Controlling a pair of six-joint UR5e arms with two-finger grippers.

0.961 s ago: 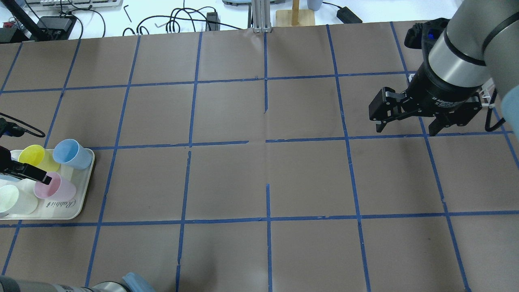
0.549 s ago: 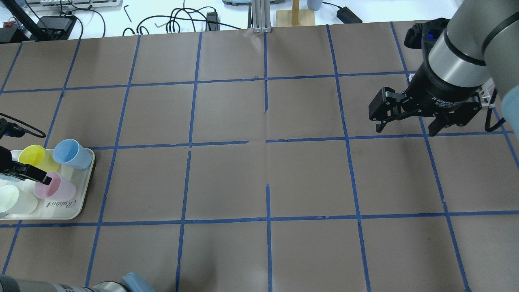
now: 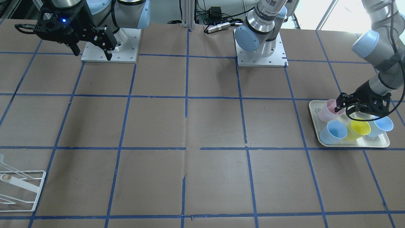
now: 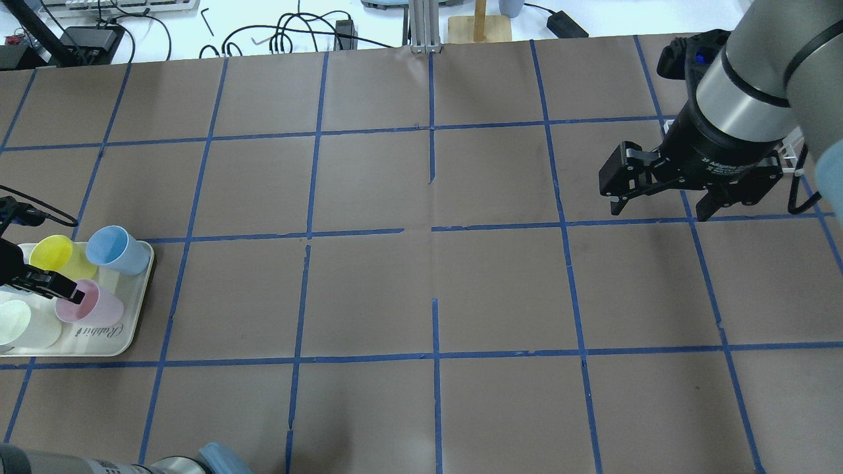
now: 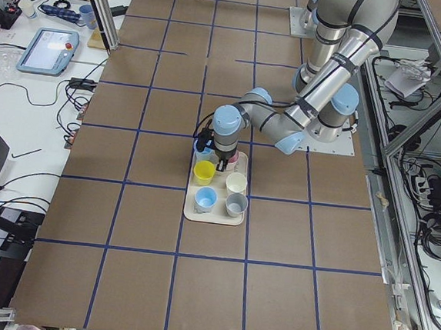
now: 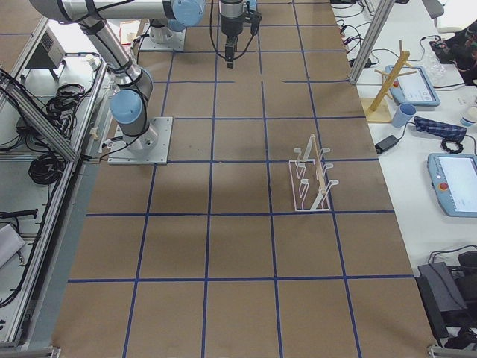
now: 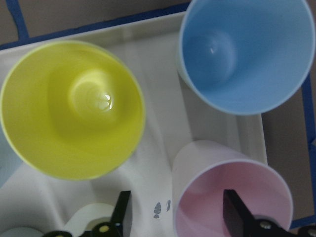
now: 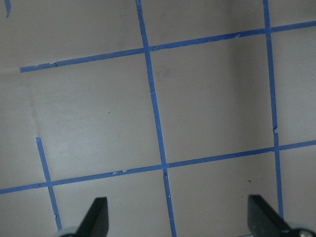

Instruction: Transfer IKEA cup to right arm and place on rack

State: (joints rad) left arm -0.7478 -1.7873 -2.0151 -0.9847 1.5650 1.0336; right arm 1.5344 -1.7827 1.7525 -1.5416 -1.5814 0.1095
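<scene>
The pale pink IKEA cup (image 4: 93, 307) stands upright at the near right corner of the cream tray (image 4: 135, 324); it also shows in the front view (image 3: 326, 111). My left gripper (image 4: 49, 285) is open and straddles its rim. In the left wrist view (image 7: 177, 219) one finger (image 7: 235, 213) is inside the pink cup (image 7: 232, 195) and the other is outside its wall. My right gripper (image 4: 659, 212) hangs open and empty over the table's right side, far from the cup. The white wire rack (image 3: 19, 186) stands at the table's far right, also seen in the right view (image 6: 311, 176).
On the tray beside the pink cup stand a yellow cup (image 4: 58, 255), a light blue cup (image 4: 117, 249) and a cream cup (image 4: 23, 324). A wooden peg stand (image 4: 479, 25) and cables lie beyond the table's far edge.
My left gripper has shifted slightly towards the view's right and lower at the pink cup's rim. The right arm has not moved.
</scene>
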